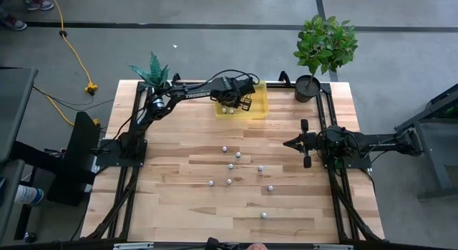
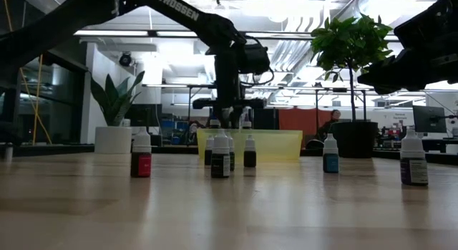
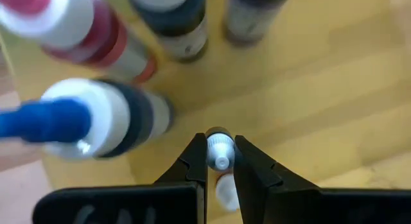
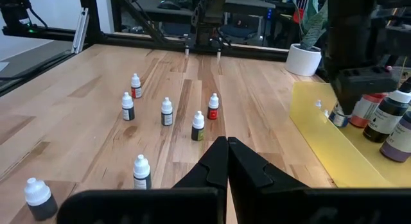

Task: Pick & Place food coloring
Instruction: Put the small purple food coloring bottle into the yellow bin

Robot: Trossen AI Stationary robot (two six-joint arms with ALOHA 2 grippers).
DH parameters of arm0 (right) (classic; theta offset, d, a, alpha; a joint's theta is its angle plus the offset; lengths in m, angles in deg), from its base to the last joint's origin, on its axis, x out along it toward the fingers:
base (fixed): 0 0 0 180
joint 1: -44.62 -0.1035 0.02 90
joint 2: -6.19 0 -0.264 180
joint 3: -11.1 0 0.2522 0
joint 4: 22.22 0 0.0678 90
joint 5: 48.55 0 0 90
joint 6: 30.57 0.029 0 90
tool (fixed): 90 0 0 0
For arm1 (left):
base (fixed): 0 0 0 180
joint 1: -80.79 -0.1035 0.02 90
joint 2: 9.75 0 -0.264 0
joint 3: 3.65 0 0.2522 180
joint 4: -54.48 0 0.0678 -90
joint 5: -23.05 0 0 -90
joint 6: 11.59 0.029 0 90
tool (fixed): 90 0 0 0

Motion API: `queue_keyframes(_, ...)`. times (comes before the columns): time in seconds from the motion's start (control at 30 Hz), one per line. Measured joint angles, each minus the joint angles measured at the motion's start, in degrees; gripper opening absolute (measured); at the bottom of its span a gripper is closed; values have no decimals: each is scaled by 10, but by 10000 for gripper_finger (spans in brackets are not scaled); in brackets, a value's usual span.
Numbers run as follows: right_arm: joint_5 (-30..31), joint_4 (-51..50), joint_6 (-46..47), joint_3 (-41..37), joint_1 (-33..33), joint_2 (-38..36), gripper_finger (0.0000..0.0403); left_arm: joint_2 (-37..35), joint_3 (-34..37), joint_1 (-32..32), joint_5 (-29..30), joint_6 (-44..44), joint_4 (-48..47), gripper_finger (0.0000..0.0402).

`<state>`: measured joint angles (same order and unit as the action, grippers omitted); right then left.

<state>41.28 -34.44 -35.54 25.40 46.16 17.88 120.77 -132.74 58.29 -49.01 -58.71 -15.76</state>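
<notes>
A bottle (image 3: 221,150) is clasped by the left gripper (image 3: 221,161) over the tray (image 1: 259,110); lowering and release are judged next. The right gripper (image 4: 227,161) is kept closed, empty.

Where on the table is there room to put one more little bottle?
Bare wood lies along the table's near edge and on the left between the left arm's base and the loose bottles. The middle is crowded with bottles, and the yellow tray is busy, with the left gripper over it.
</notes>
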Motion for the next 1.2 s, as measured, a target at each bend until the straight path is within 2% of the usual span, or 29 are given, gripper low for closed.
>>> queue_keyframes(0.37,0,0,0,0,0,0,0,0,33,-4,11,-17,18,32)
queue_keyframes(1.2,0,0,0,0,0,0,0,0,34,-4,-9,-11,10,38)
